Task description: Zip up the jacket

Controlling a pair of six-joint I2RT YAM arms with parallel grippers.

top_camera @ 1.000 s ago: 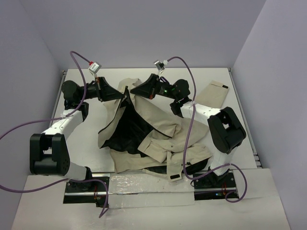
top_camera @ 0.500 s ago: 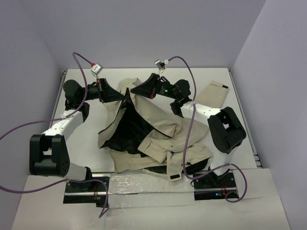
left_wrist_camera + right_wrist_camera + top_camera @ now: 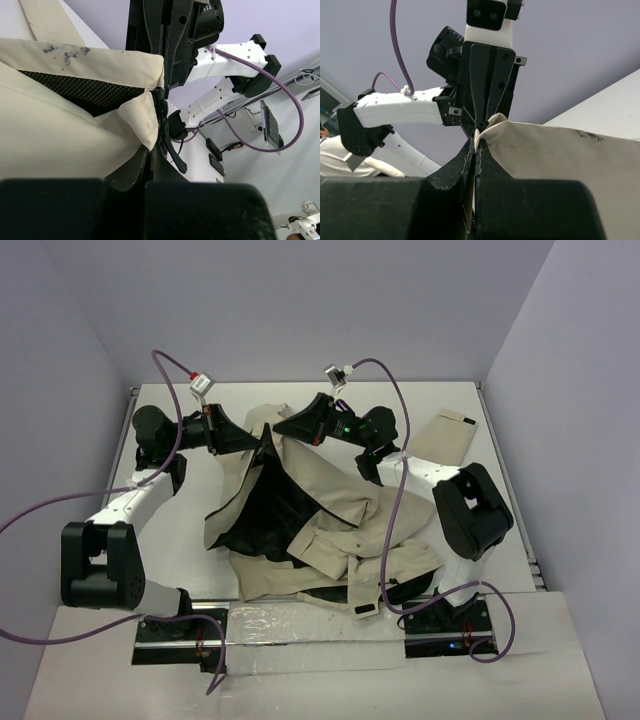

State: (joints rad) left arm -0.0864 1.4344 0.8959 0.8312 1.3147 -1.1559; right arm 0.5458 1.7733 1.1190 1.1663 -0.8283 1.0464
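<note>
Pinching the jacket at its far edge, the left gripper and the right gripper met almost tip to tip, each clenched on a fold of beige fabric raised off the table. The rest lay crumpled mid-table between the arms, black lining exposed.

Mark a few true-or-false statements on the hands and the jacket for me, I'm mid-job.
1. The left hand is shut on the jacket's edge. True.
2. The right hand hangs open, clear of the jacket. False: it is shut on the same edge, tip to tip with the left hand.
3. The jacket is zipped closed. False: it lies open and crumpled, black lining showing.
4. The gripped edge is at the jacket's far side. True.
</note>
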